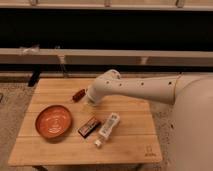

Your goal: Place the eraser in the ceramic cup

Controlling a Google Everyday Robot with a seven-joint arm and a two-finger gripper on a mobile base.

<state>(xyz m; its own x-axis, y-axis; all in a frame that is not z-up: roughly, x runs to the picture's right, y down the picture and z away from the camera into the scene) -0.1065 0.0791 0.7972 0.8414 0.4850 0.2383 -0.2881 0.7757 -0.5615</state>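
Hovering: hand (90,101) near orange bowl (53,121), upper right | fingers: cannot tell | ceramic cup (90,103): mostly hidden under hand | eraser (89,126): tabletop (130,140), right of bowl

An orange bowl (53,121) is set on the left of the wooden table (127,147). A dark packet (89,126) is laid just to its right — and beside that a white bottle (107,127), on its side, cap toward the near edge.

The gripper (90,101) is held low over the table's middle.
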